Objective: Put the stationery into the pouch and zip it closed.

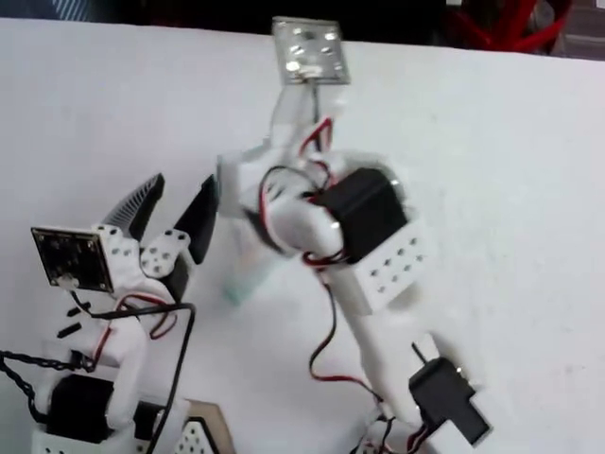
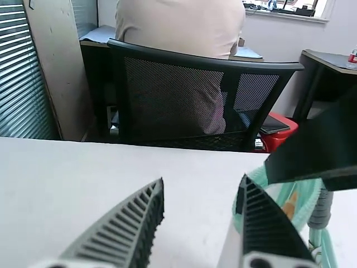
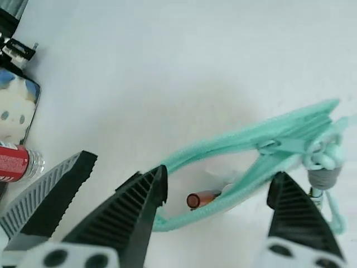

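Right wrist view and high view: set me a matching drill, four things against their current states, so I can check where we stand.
Things:
1. pouch
2. orange pen
3. right claw
4. left claw

States:
A. open, beside the pouch, holding nothing
B. mint green, zip undone
C. open, above the pouch mouth
D. lying inside the pouch

Pairs: 1-B, 2-D, 3-C, 4-A.

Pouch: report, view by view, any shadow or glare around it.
Right wrist view: soft shadow on the table beside the pouch, no glare. High view: table bright white, right arm covers most of the pouch. Left wrist view: that arm's dark jaws overhang the pouch.
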Controlling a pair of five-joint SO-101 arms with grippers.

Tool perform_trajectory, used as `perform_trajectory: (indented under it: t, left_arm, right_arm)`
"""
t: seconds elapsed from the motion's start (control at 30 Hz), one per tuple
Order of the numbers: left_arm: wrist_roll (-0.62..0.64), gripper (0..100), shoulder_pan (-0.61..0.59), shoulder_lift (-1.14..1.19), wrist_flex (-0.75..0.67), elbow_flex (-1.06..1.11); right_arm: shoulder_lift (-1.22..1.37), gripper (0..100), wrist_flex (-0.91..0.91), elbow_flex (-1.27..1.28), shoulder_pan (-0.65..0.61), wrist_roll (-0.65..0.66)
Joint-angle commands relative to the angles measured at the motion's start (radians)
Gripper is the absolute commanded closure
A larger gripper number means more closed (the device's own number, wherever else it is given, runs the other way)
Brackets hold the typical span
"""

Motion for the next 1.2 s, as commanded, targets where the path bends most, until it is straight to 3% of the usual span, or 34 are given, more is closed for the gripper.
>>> perform_trajectory:
  t: [0.0,0.3,0.5,0.57,0.7,0.77,0.83,0.93,1.07,1.17]
  left_arm:
    - [0.002,79,0.031,0.016,0.018,0.117]
    - [0.0,79,0.108,0.016,0.04,0.118]
    - [-0.069,79,0.143,0.016,0.054,0.117]
    - [-0.071,79,0.14,0.016,0.054,0.117]
    - [-0.072,78,0.128,0.016,0.054,0.109]
    - [-0.072,78,0.117,-0.007,0.054,0.107]
    - [-0.074,78,0.116,-0.065,0.083,0.109]
    - [-0.075,78,0.107,-0.214,0.164,0.107]
    - [-0.075,78,0.03,-0.47,0.256,0.115]
    - [-0.074,74,0.005,-0.453,0.262,0.103]
  right_arm:
    - [0.027,70.9,0.005,0.0,-0.045,-0.009]
    - [0.182,70.9,0.005,-0.112,0.041,-0.003]
    - [0.245,71.7,0.007,-0.144,0.081,0.048]
    - [0.252,77.0,0.007,-0.144,0.102,0.08]
    - [0.245,99.8,0.007,-0.144,0.136,0.158]
    - [0.243,94.4,0.008,-0.144,0.142,0.196]
    - [0.243,96.4,0.008,-0.144,0.162,0.239]
    - [0.243,97.5,0.005,-0.155,0.199,0.385]
    - [0.243,98.1,0.005,-0.157,0.214,0.704]
    - [0.243,98.1,0.005,-0.166,0.213,0.921]
